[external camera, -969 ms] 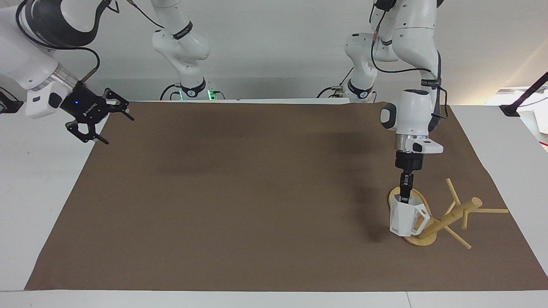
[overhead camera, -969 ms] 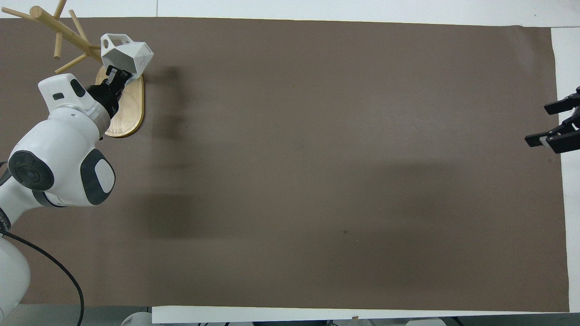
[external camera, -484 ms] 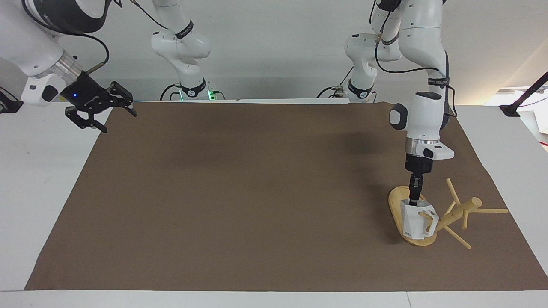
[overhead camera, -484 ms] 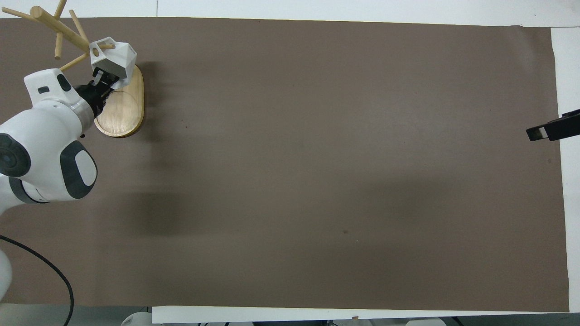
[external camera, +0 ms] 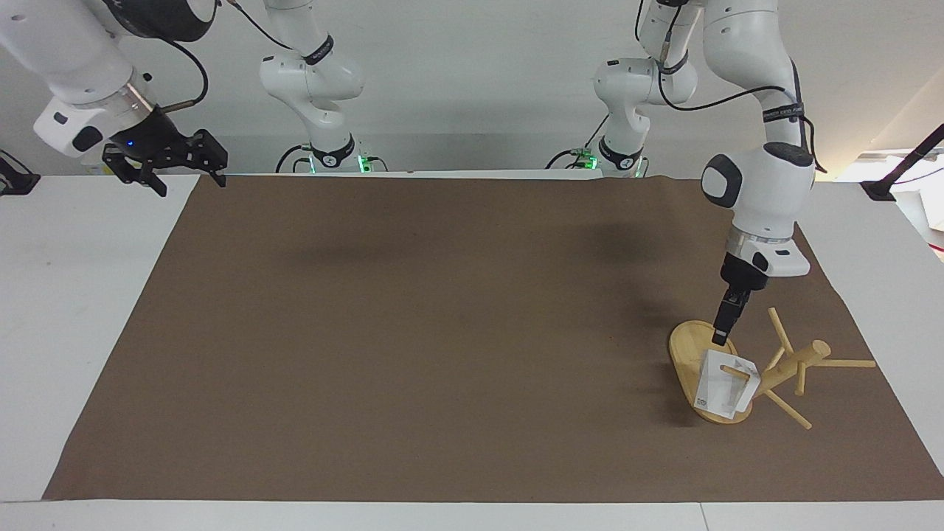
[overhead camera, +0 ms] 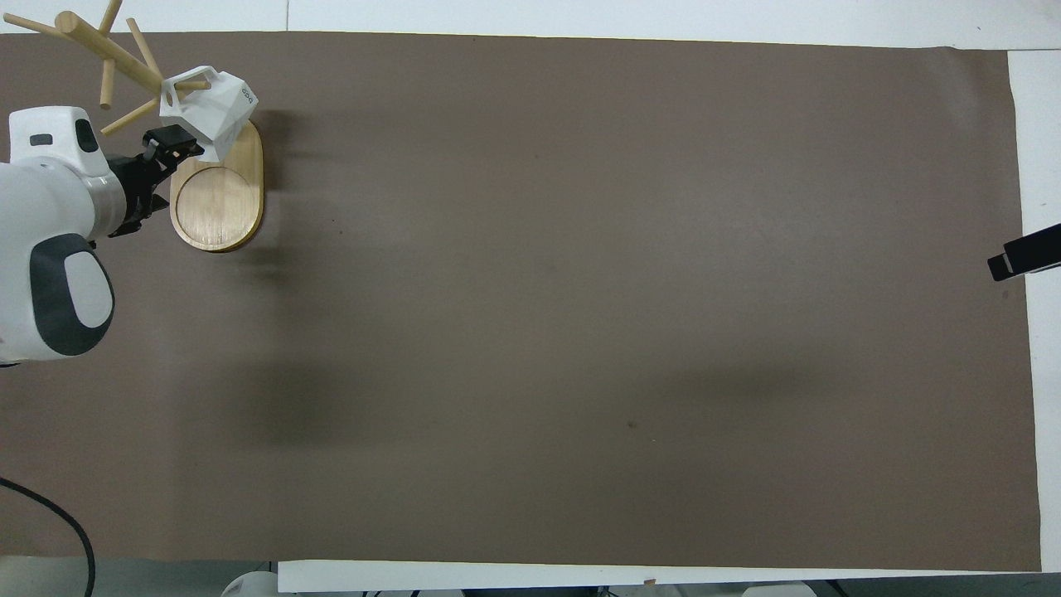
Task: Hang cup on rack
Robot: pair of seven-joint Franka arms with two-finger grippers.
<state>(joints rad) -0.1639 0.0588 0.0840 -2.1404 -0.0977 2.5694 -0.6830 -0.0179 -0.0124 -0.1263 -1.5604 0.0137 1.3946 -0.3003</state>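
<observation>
The white angular cup [external camera: 719,389] hangs tilted by its handle hole on a low peg [external camera: 734,369] of the bamboo rack [external camera: 793,365], over the rack's oval base [external camera: 686,352]. In the overhead view the cup [overhead camera: 220,108] sits on the peg above the base [overhead camera: 217,207]. My left gripper [external camera: 718,338] is open just above the cup's rim and clear of it; it also shows in the overhead view [overhead camera: 170,143]. My right gripper [external camera: 166,164] is open and empty, raised over the right arm's end of the table; only its tip [overhead camera: 1024,259] shows in the overhead view.
A brown mat [external camera: 442,332] covers most of the white table [external camera: 74,310]. The rack's other pegs [external camera: 848,363] stick out toward the left arm's end of the mat.
The left gripper carried the cup onto the peg, let go and drew back toward its arm; the cup now hangs tilted. The right gripper rose and pulled back toward its base.
</observation>
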